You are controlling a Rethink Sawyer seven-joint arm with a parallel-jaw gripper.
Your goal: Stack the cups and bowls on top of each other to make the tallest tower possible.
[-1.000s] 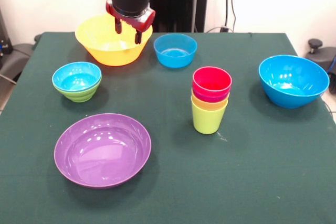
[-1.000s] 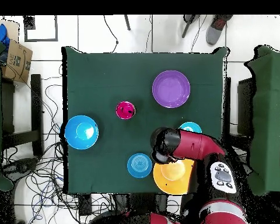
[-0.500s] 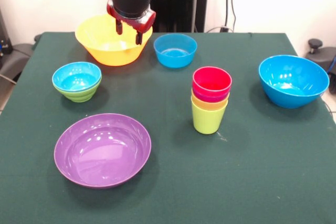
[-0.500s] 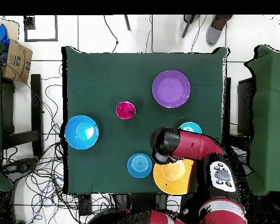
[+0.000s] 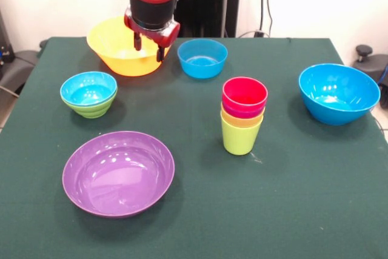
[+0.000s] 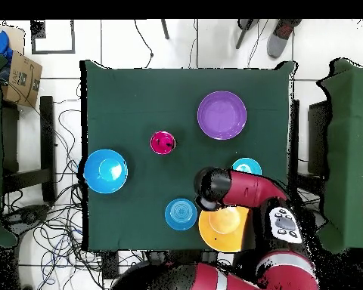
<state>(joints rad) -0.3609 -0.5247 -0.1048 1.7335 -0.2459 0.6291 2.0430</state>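
Observation:
The tower (image 5: 243, 115) stands at centre right: a red cup (image 5: 244, 94) on top, purple and yellow rims below it, the lime green cup (image 5: 241, 137) lowest. From overhead the tower (image 6: 162, 142) shows as a red-pink circle. My gripper (image 5: 149, 48) is open and empty, just above the right rim of the large yellow-orange bowl (image 5: 121, 50). A small blue bowl (image 5: 202, 58) sits to its right. Another small blue bowl (image 5: 88, 88) is nested in the small green bowl (image 5: 91, 108). The wide purple bowl (image 5: 118, 173) lies near the front left. The large blue bowl (image 5: 338, 93) is at the right.
The table (image 5: 291, 198) has a dark green cloth. Overhead, my arm (image 6: 241, 189) covers the gripper and part of the yellow-orange bowl (image 6: 224, 230). Cables and a cardboard box (image 6: 18, 75) lie on the floor beside the table.
My gripper has come down slightly over the yellow-orange bowl's right rim, still open. The cups and bowls have not moved.

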